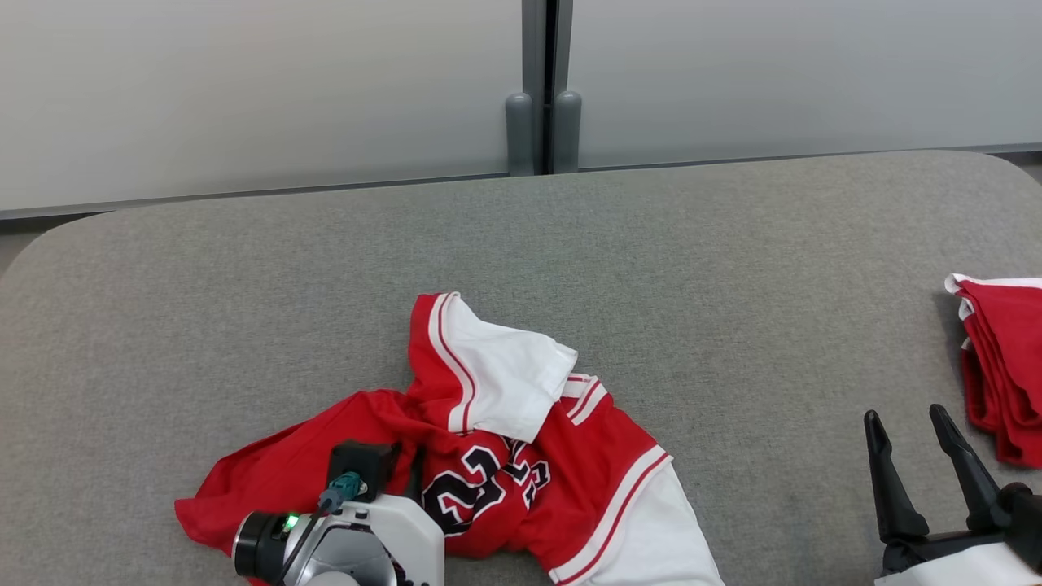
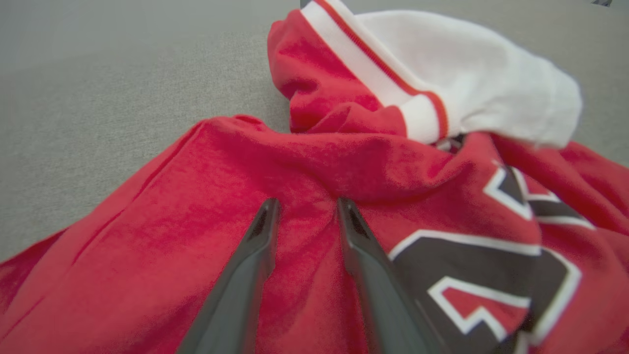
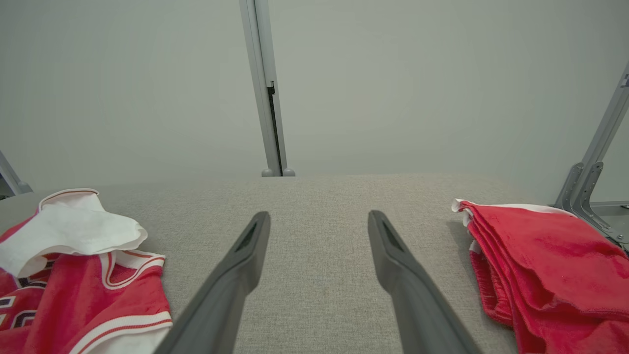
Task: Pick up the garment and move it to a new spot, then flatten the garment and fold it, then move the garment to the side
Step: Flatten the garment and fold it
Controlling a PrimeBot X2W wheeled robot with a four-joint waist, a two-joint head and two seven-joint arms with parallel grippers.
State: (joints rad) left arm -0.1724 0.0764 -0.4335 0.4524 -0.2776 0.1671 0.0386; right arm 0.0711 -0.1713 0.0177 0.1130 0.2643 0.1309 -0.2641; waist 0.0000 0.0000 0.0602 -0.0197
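Garment bunches in a red ridge between our left end effector's part-open jaws (no pinch yet); our right end effector gapes empty above the tabletop.

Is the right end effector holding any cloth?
No, the right end effector stands open over the grey table, between the jersey and the folded red pile.

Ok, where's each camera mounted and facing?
Head view: on the head, facing forward and down at the table; left forearm and right claw show.
Left wrist view: on the left wrist, along the left claw into the red jersey.
Right wrist view: on the right wrist, along its claw across the table to the wall.
Shared: all three show the jersey.
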